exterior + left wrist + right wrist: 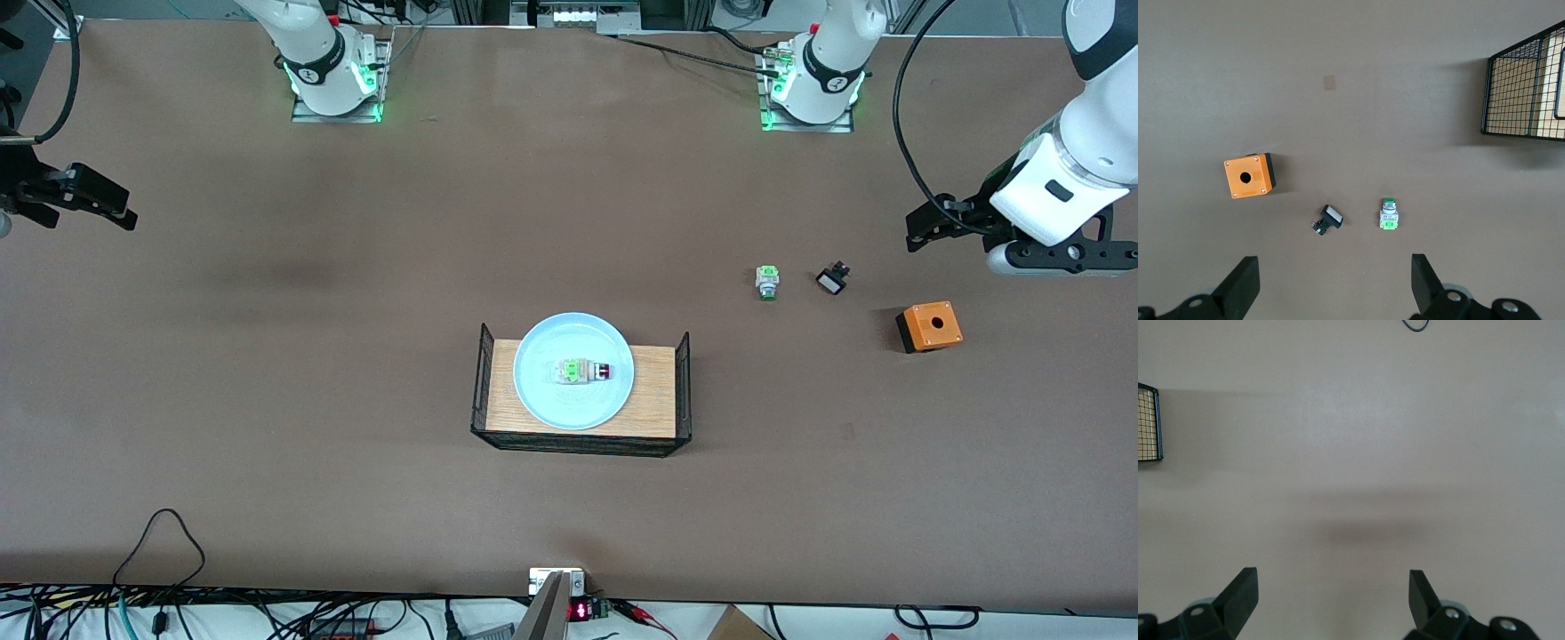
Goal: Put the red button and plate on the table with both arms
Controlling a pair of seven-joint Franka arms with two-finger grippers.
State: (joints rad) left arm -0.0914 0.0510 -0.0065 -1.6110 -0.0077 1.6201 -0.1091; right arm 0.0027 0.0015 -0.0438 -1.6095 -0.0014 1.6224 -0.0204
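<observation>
My right gripper (89, 197) hangs over bare table (267, 356) at the right arm's end, fingers apart, holding nothing. Mid-table, the red button (584, 371) lies on the pale-blue plate (542, 396), which sits in the wooden tray (653, 391). My left gripper (933, 222), fingers spread, hovers above the green-capped switch (1388, 214) and orange box (1249, 176).

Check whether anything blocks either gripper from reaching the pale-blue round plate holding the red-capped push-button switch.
Nothing lies over the pale-blue round plate or the red-capped push-button switch on it. The plate sits on a wooden tray with black wire ends toward each arm's end. Both the left gripper and right gripper are open, the right one waiting over bare table, the left above the green-capped switch and orange box.
</observation>
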